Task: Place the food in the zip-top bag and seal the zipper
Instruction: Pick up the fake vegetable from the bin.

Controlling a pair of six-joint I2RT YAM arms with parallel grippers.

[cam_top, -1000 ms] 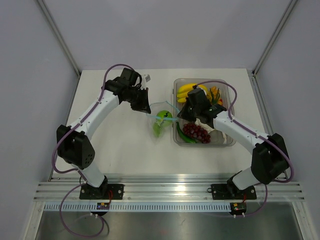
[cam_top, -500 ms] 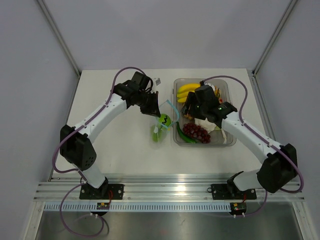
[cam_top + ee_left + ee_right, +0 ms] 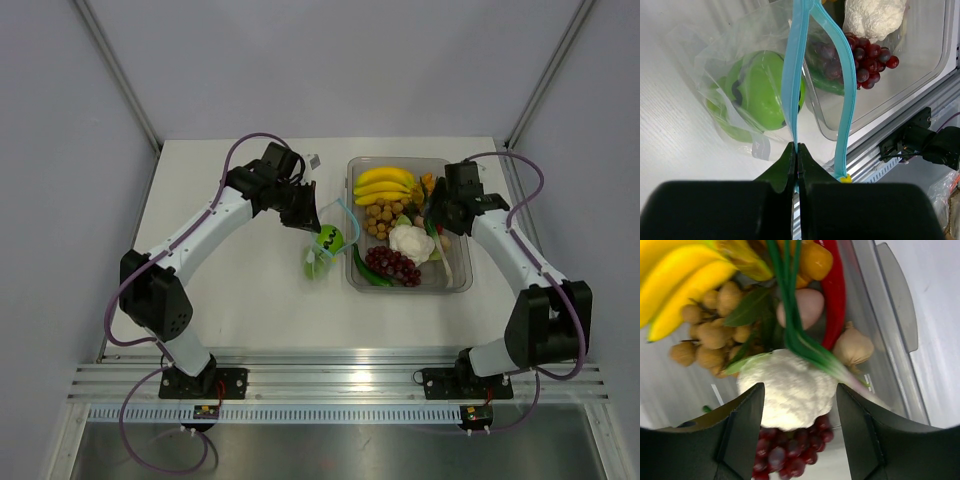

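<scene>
My left gripper (image 3: pixel 796 147) is shut on one side of the light-blue zipper (image 3: pixel 794 75) and holds up the mouth of the clear zip-top bag (image 3: pixel 705 60). The mouth gapes; the other zipper side (image 3: pixel 849 90) hangs apart. A bright green round piece (image 3: pixel 762 97) lies inside the bag (image 3: pixel 320 252), which rests on the table left of the tub. My right gripper (image 3: pixel 799 390) is open above the tub, over the white cauliflower (image 3: pixel 785 395), holding nothing. A pinkish peach-like piece (image 3: pixel 807 307) lies beyond it among green stalks.
The rigid clear tub (image 3: pixel 408 289) holds bananas (image 3: pixel 382 183), brown longans (image 3: pixel 715 325), red grapes (image 3: pixel 392 264), a red chili (image 3: pixel 835 300) and a garlic bulb (image 3: pixel 852 346). The bag's mouth sits close to the tub's left wall. An aluminium rail (image 3: pixel 330 380) runs along the near table edge.
My right gripper has opened and swung from the bag's mouth back to the right side of the tub. The left gripper shifted slightly right with the bag, then stayed.
</scene>
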